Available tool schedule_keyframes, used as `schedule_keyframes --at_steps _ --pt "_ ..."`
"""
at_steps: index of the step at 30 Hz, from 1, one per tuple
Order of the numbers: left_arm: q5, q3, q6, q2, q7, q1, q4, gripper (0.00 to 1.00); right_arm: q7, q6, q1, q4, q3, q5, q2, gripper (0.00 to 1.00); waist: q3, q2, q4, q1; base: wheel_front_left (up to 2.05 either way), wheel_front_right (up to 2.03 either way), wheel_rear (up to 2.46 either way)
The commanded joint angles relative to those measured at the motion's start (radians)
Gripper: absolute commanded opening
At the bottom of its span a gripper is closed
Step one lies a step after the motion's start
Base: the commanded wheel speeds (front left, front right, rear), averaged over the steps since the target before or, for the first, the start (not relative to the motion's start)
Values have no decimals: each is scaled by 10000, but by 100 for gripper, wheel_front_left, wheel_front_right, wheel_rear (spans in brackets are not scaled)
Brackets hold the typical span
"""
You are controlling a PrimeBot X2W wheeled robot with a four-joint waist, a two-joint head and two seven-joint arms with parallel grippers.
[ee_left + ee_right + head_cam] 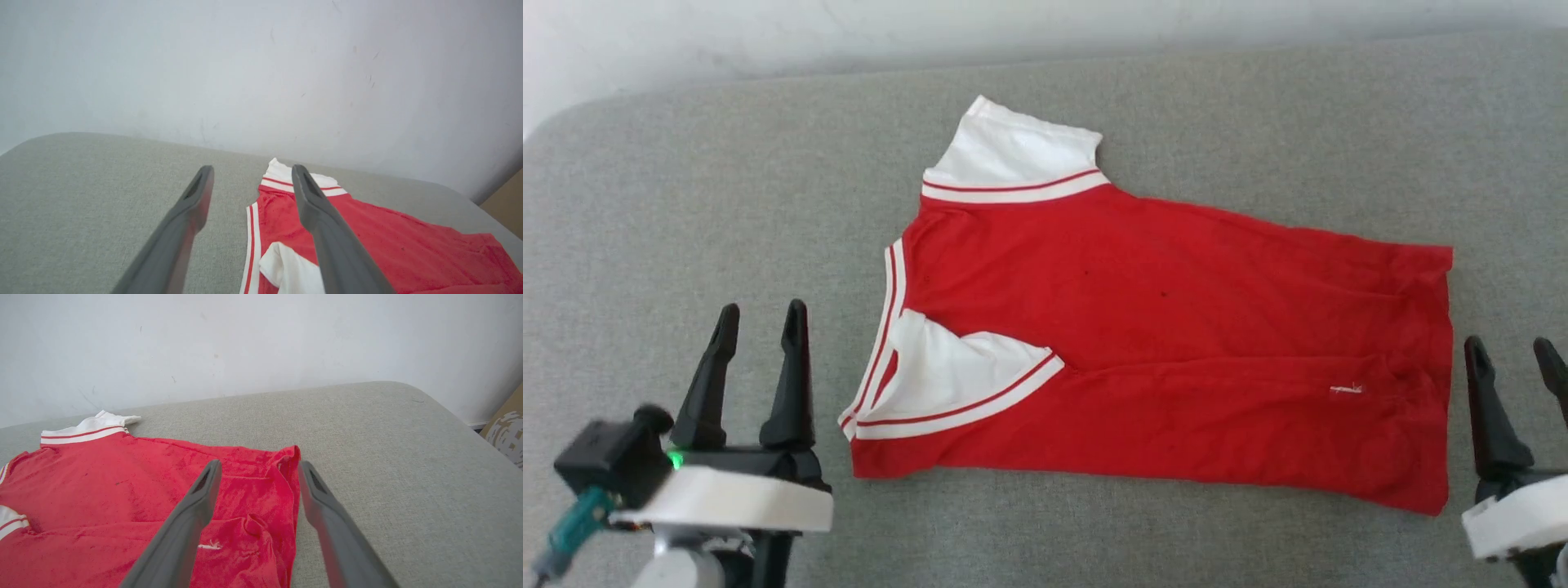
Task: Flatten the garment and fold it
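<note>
The place was a plain indoor room, likely a test space; a wide grey fabric-covered surface [686, 204] with rounded corners stood against a bare white wall [261, 61], scuffed and marked; a cardboard box [506, 428] sat at its far edge; the exact kind of room stayed unclear.

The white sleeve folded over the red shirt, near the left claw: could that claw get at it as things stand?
Probably yes. The left claw stands open beside the garment, apart from it. Just a strip of bare grey cushion and the shirt's collar edge lie between it and the folded sleeve.
</note>
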Motion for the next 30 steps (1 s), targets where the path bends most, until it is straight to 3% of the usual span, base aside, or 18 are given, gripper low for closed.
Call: schedule_keyframes --at_steps 1,8,11,13,19,26,30 --pt "513 341 -1 -531 -42 456 -198 100 -485 -7 221 -11 -7 -381 225 100 -198 0 72 1 0 0 0" --pt "2291 1331 -359 -2111 -45 1826 -208 100 -2429 -7 771 269 -484 -1503 774 100 -588 0 173 1 0 0 0" --pt "2745 1891 -565 -2703 -46 2285 -270 100 -2932 -7 1001 482 -781 -1423 814 100 -696 0 219 1 0 0 0" --pt "2896 2002 -683 -2810 -46 2402 -247 100 -3012 -7 1065 575 -808 -1360 817 100 -713 0 236 1 0 0 0" --pt "3331 1798 -1452 -2709 67 2462 536 100 -2993 -7 1032 769 -809 -1428 821 100 -763 0 318 1 0 0 0" --pt "3043 1074 -1961 -2156 2594 1605 1271 100 -2942 -7 936 879 -624 -1435 822 100 -669 0 353 1 0 0 0" --pt "2740 1012 -2021 -2042 3585 1113 1680 100 -2916 -7 893 974 -456 -1421 822 100 -556 0 262 1 0 0 0"
